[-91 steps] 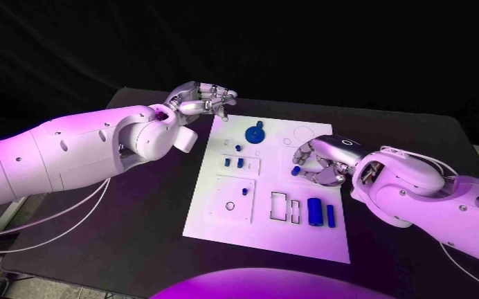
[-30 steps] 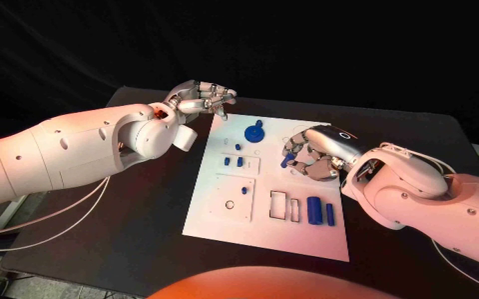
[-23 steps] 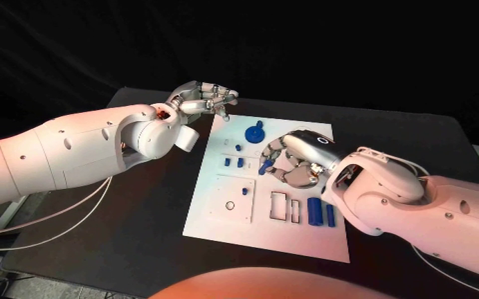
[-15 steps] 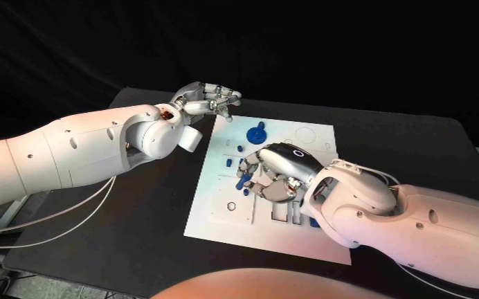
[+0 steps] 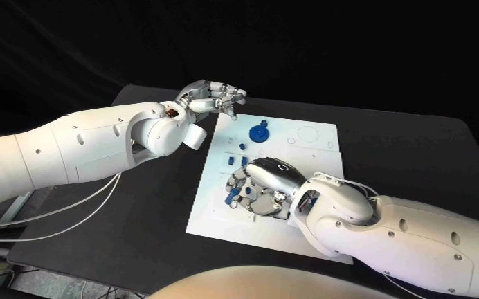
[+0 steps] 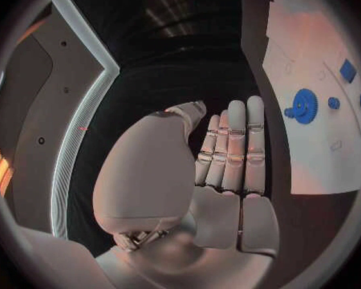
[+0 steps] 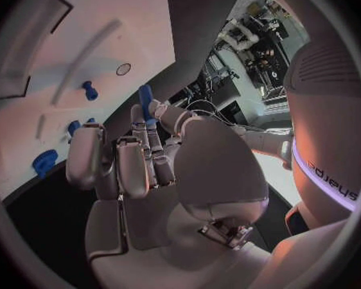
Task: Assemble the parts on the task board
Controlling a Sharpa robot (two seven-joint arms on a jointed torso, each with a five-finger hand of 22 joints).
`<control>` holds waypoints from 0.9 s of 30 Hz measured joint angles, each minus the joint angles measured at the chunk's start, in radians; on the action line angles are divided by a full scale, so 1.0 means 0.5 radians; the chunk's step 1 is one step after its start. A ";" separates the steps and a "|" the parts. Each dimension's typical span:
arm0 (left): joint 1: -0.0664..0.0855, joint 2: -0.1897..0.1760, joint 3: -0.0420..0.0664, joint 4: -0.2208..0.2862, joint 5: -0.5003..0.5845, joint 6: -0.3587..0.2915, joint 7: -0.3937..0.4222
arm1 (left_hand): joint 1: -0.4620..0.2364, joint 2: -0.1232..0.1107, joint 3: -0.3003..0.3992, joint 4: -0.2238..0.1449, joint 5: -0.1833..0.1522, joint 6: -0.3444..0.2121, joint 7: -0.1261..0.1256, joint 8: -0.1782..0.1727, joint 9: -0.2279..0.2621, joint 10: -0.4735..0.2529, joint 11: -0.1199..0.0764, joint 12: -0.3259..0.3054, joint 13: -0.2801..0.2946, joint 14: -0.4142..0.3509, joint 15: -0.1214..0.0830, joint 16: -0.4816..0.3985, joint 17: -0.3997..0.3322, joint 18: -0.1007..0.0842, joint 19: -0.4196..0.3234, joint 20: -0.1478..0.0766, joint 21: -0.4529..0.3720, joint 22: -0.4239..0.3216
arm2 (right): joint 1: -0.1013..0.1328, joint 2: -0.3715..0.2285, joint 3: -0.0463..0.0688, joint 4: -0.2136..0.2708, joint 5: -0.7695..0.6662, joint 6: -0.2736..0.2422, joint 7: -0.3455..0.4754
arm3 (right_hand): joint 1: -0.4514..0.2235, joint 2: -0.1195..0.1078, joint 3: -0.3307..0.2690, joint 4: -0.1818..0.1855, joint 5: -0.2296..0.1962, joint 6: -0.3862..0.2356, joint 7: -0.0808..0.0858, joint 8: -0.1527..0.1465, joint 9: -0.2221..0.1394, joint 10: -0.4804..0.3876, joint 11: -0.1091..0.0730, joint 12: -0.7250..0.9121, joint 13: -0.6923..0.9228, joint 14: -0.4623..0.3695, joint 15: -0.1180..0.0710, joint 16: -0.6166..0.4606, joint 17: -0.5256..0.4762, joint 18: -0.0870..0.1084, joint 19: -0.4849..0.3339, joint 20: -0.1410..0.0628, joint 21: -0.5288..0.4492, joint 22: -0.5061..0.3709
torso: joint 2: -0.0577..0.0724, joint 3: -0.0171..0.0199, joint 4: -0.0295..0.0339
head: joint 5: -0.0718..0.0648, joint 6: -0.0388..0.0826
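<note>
So the surface is a matte black table (image 5: 120, 195) with the flat white rectangular task board (image 5: 314, 148) sitting in the middle of it; behind the table it's just darkness, nothing to pick out there.

The right silver many-fingered hand (image 5: 261, 187) is over the near-left part of the board, fingers curled in; it's pinching a small blue cylinder peg (image 7: 146, 100) at its fingertips, and in the right wrist view that peg sticks up past the fingers, close over the white plate. In the head view you just get a bit of blue at the hand's left side, by the round hole on the board; whether the peg touches the board, can't tell.

The left silver hand (image 5: 212, 97) hangs off the board's far-left corner, over the bare table; fingers bent loosely inward, nothing in them as far as either view shows.

On the far side of the board there's a blue toothed gear wheel (image 5: 257, 132) lying flat; a couple of tiny blue rectangular blocks (image 5: 235, 162) sit between it and the right hand.

The right arm covers the near-right stretch of the board, so whatever lies there is hidden; the printed outlines at the far-right corner are too faint to read.
</note>
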 measured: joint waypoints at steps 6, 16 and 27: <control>0.000 0.002 0.000 0.000 0.000 0.002 0.000 | -0.008 0.008 0.000 0.000 0.000 0.000 0.000 0.000 0.000 0.000 0.000 0.000 0.000 0.000 0.000 0.000 0.000 0.000 0.000 0.000 0.000 0.000 | -0.012 0.017 -0.005 -0.041 -0.013 0.029 0.001 | 0.000 0.000 0.000 0.000 0.000 0.002 0.006 0.000 0.000 -0.007 0.007 0.000 0.000 0.000 0.000 0.000 0.000 0.000 0.000 0.000 0.000 0.000 | 0.000 0.0013 0.000 | 0.003 -0.006; 0.000 0.001 0.000 0.000 0.000 0.005 0.000 | -0.008 0.008 0.000 0.000 0.000 0.000 0.000 0.000 0.000 0.000 0.000 0.000 0.000 0.000 0.000 0.000 0.000 0.000 0.000 0.000 0.000 0.000 | -0.024 0.045 -0.007 -0.077 -0.079 0.058 -0.040 | 0.002 -0.003 0.000 0.000 0.000 -0.002 0.010 0.000 0.000 -0.007 0.007 0.000 0.000 0.000 0.000 0.000 0.000 0.000 0.000 0.000 -0.009 0.000 | 0.001 0.0017 0.000 | 0.004 -0.012; 0.000 -0.003 0.000 0.003 0.000 0.007 0.000 | -0.008 0.008 0.000 0.000 0.000 0.000 0.000 0.000 0.000 0.000 0.000 0.000 0.000 0.000 0.000 0.000 0.000 0.000 0.000 0.000 0.000 0.000 | -0.036 0.062 -0.011 -0.111 -0.152 0.102 -0.103 | 0.002 -0.003 -0.001 0.000 -0.004 -0.008 0.017 0.001 0.000 -0.010 0.011 0.000 0.000 0.000 0.000 0.000 -0.002 0.000 0.000 0.000 -0.009 -0.001 | 0.001 0.0002 0.001 | 0.005 -0.022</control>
